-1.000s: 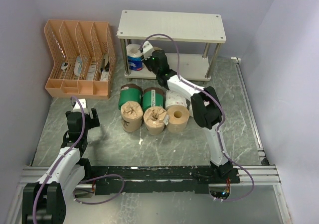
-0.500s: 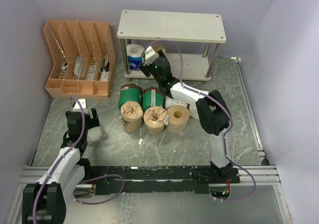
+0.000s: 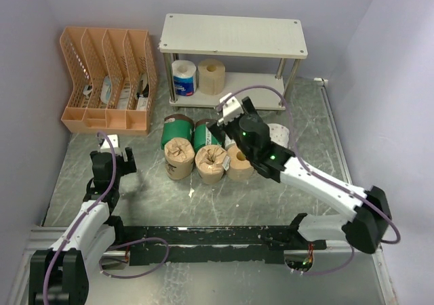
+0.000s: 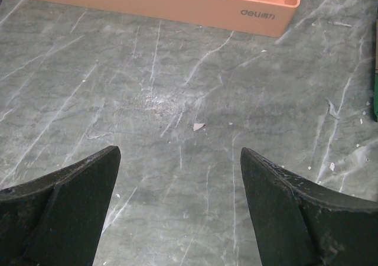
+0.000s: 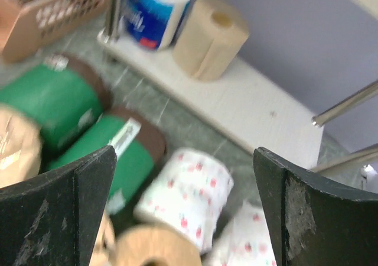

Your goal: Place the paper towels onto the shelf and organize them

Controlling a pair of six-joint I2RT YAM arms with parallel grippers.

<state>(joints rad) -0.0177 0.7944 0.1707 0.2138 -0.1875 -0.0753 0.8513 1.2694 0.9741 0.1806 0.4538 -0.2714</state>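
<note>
Just beside the blue roll [image 3: 183, 78] stands the tan roll [image 3: 211, 76] (lower shelf [image 3: 258, 92]).

Grey marbled tabletop [image 3: 156, 196] enclosed by pale lilac walls [image 3: 397, 81]

The shelf [image 3: 232, 35] has off-white boards and silver posts. One roll [image 3: 183, 78] on it is wrapped in blue and white; the tan roll [image 3: 211, 76] beside it is plain. The tabletop [image 3: 149, 190] is grey-green, marbled with pale veins. The green-wrapped rolls [image 3: 178, 130] carry a dark brown band at one end. The paper-wrapped rolls [image 3: 179, 158] are light brown. The white rolls [image 5: 188, 189] are dotted with small red marks. The file organizer [image 3: 108, 78] is orange. The left end effector [image 4: 179, 159] and right end effector [image 5: 184, 159] are black with grey scuffs. The walls [image 3: 68, 0] are pale lilac.
</note>
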